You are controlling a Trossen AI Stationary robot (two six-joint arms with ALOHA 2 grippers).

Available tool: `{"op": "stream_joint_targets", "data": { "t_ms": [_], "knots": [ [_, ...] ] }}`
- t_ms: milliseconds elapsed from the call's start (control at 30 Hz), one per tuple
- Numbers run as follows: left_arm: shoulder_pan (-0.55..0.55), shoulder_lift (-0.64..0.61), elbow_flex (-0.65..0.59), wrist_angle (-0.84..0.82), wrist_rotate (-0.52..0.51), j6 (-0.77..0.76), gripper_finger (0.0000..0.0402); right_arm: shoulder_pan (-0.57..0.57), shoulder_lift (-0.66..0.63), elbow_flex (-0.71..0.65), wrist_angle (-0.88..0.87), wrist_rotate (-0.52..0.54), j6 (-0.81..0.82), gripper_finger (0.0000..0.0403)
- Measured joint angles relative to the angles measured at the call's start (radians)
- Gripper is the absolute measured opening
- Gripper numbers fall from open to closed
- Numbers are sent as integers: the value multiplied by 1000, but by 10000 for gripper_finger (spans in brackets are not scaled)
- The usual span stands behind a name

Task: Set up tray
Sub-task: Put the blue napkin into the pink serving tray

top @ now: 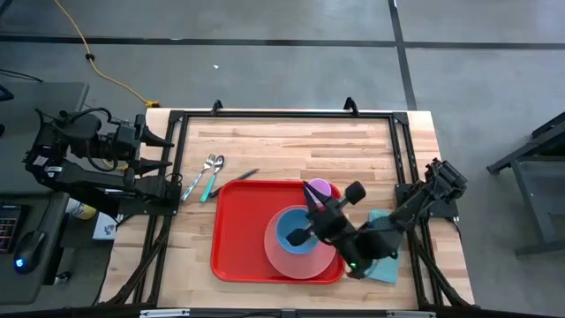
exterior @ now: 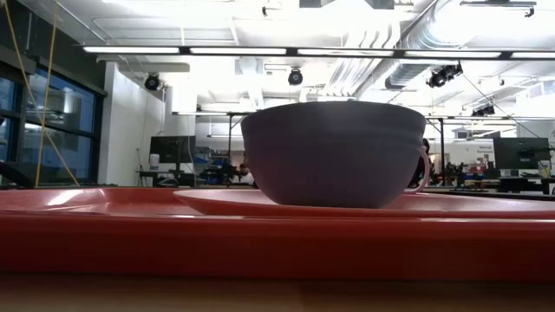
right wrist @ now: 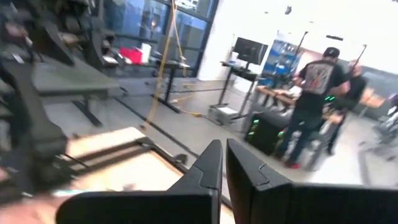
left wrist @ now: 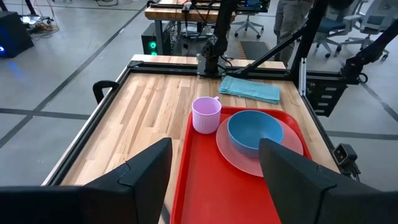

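At the left edge, left gripper [top: 168,150] waits, fingers spread open. Utensils [top: 205,175] lie just left of tray [top: 234,238] holding plate [top: 281,256], bowl [top: 296,231], cup [top: 321,188]. Right gripper [top: 303,236] hovers over bowl, fingers nearly closed, empty; lift straight clear before fetching utensils.

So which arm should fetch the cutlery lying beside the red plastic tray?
Left, probably. The left gripper sits open at the table's left edge, close to the metal cutlery; the right gripper is over the blue bowl on the red plastic tray.
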Motion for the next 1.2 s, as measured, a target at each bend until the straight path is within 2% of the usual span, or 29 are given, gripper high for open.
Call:
{"op": "stream_joint_targets", "data": {
  "t_ms": [400,733,933,1033,1200],
  "knots": [
    [0,0,0,0,0,0,273,-62,-1,-1,-486,0,-29,0],
    [0,0,0,0,0,-22,273,-82,-1,-1,-449,2,-16,0],
    [0,0,0,0,-1,-26,273,-101,-1,-1,-275,2,5,0],
    [0,0,0,0,-1,-40,273,-110,-1,-1,-213,2,95,0],
    [0,0,0,0,-1,-48,273,-89,-1,-1,-139,2,367,0]
  ]
}}
